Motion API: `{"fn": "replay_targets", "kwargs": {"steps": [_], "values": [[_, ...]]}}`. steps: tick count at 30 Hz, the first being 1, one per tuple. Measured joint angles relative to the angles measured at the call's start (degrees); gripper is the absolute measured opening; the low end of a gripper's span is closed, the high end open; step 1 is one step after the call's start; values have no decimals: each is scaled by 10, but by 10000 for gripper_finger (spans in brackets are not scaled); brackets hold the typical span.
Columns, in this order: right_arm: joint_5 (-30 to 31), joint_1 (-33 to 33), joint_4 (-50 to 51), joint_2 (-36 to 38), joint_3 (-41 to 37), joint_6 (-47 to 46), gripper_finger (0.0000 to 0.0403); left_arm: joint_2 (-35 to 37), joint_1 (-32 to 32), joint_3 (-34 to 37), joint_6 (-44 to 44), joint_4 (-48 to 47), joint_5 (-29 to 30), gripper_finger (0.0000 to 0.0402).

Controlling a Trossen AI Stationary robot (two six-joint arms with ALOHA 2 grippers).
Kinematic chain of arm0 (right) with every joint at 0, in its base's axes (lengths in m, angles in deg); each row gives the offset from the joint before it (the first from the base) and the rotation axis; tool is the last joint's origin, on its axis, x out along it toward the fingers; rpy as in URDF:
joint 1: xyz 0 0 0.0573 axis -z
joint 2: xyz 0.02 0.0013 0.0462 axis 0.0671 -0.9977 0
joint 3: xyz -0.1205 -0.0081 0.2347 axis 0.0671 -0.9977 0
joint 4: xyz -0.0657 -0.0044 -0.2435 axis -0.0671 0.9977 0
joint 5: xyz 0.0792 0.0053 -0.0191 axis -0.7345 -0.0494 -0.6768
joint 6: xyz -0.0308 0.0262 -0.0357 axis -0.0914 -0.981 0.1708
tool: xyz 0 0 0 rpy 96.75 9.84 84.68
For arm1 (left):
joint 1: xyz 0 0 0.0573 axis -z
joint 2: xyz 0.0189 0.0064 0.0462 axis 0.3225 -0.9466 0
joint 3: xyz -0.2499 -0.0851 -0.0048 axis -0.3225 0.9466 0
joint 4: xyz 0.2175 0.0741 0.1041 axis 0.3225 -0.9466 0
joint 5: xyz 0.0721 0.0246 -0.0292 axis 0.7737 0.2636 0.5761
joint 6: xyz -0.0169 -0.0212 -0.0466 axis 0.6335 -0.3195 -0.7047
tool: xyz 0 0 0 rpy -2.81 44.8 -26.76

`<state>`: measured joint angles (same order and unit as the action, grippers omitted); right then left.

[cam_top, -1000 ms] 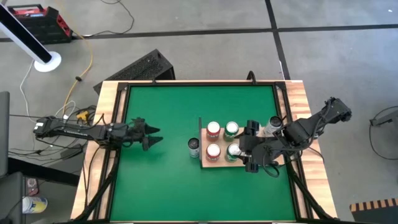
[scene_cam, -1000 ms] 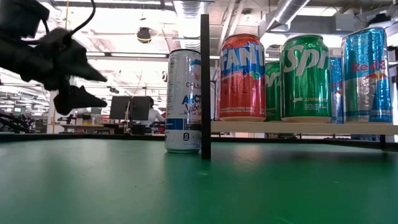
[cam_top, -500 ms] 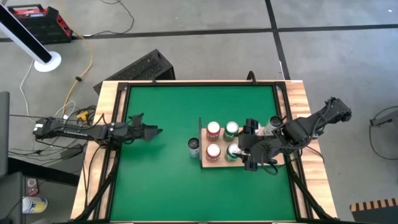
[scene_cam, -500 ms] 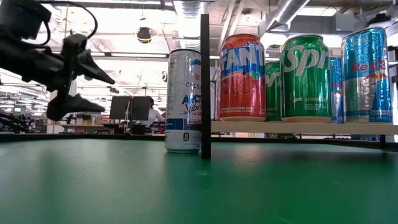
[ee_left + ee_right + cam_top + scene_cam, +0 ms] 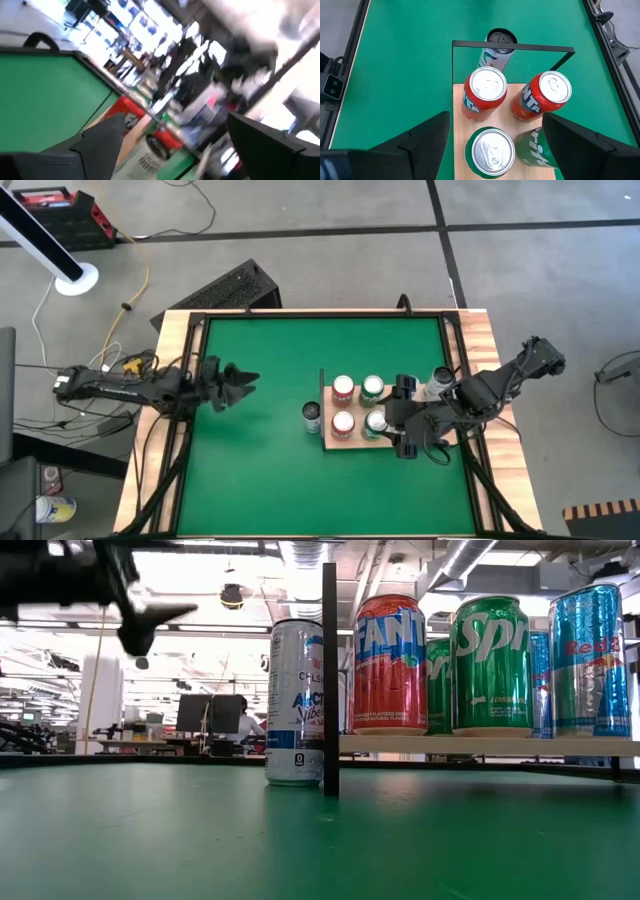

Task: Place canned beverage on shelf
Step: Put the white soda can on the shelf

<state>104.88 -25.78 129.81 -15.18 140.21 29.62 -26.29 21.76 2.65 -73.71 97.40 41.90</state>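
I see the green tabletop (image 5: pixel 270 460) with the shelf (image 5: pixel 352 442), a small board of light wood, lying on its right half, a thin dark upright edge (image 5: pixel 329 680) at its left end. My right arm reaches in from the right side, and the right gripper (image 5: pixel 400 417) hovers over the right end of the shelf; from its wrist view its fingers (image 5: pixel 427 142) are spread wide with nothing between them. My left arm lies over the left border of the table, and the left gripper (image 5: pixel 238 380) is raised above the green surface, well apart from the shelf. Its two fingers are parted and empty.

On the shelf stand several cans, among them two red Fanta cans (image 5: pixel 486 93) on the side nearer the dark edge and two green Sprite cans (image 5: pixel 491 150) on the side nearer the right gripper. The tall white can (image 5: pixel 294 702) stands upright on the green surface, just outside the dark edge, not on the board. A blue Red Bull can (image 5: pixel 590 660) shows at the far right of the low view.
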Motion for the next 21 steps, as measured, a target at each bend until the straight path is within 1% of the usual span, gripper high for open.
{"fn": "replay_targets", "kwargs": {"steps": [2,4,8,11,15,21], "values": [[0,0,0,0,0,0,340,-36,18,-50,59,-59,6,334],[0,0,0,0,0,0,340,-92,38,-97,113,-94,25,334],[0,0,0,0,0,0,340,-224,69,-179,220,-101,23,334],[0,0,-1,0,0,0,340,-305,85,-226,290,-136,14,334],[-9,0,0,0,0,-4,340,-379,96,-257,343,-143,33,334],[-28,0,14,0,0,-6,340,-437,96,-263,373,-108,37,334]]}}
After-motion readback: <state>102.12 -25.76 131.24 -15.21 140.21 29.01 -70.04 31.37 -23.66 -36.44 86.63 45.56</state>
